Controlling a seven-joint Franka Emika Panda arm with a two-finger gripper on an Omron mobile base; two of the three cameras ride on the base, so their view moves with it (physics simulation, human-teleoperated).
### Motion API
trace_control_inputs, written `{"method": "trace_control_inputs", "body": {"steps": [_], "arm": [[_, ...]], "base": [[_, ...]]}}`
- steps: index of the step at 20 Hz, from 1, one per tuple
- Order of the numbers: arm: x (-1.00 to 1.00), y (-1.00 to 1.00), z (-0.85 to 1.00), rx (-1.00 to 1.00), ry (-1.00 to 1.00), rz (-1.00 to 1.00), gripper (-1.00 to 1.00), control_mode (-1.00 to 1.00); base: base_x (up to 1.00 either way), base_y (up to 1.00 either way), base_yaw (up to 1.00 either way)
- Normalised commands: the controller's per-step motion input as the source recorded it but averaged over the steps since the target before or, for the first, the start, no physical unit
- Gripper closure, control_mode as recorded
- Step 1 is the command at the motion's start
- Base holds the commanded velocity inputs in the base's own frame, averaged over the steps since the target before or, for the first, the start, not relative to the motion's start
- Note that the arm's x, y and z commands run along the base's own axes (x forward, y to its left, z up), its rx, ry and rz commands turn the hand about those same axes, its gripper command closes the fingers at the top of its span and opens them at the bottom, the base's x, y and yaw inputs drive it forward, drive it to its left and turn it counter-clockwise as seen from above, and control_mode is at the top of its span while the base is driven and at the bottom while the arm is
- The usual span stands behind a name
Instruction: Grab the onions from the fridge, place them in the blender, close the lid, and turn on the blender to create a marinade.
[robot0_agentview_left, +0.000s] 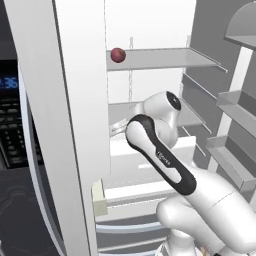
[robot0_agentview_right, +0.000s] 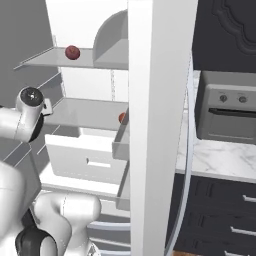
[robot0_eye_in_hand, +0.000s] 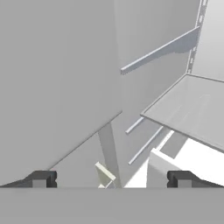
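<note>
One onion, small and maroon, rests on the upper shelf of the open fridge. A second onion peeks out on the middle shelf, partly hidden by the door's edge. My arm reaches into the fridge at middle-shelf height, below the upper onion. In the hand view my gripper is open, its fingertips wide apart with nothing between them, facing the fridge's grey inner wall and a shelf. The blender and the lid are out of view.
Door bins line the open door on the right. A white drawer sits under the middle shelf. A black microwave with keypad stands left of the fridge; a grey oven-like appliance sits on the marble counter to the right.
</note>
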Motion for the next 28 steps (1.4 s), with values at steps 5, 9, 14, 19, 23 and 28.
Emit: {"method": "trace_control_inputs", "body": {"steps": [5, 9, 14, 19, 23, 28], "arm": [[-0.11, 0.24, 0.21, 0.01, -0.05, -0.01, -1.0, -1.0], [0.01, -0.72, 0.35, 0.0, 0.02, -0.21, -1.0, -1.0], [0.38, -0.68, -0.05, -0.01, 0.11, -0.36, -1.0, -1.0], [0.83, -0.77, -0.05, -0.07, 0.15, -0.37, -1.0, -1.0], [0.68, -0.76, -0.44, -0.16, 0.01, -0.31, -1.0, -1.0], [0.55, -0.59, -0.48, -0.19, 0.08, -0.27, -1.0, -1.0]], "base": [[0.0, 0.0, 0.0], [0.0, 0.0, 0.0], [0.0, 0.0, 0.0], [0.0, 0.0, 0.0], [0.0, 0.0, 0.0], [0.0, 0.0, 0.0]]}}
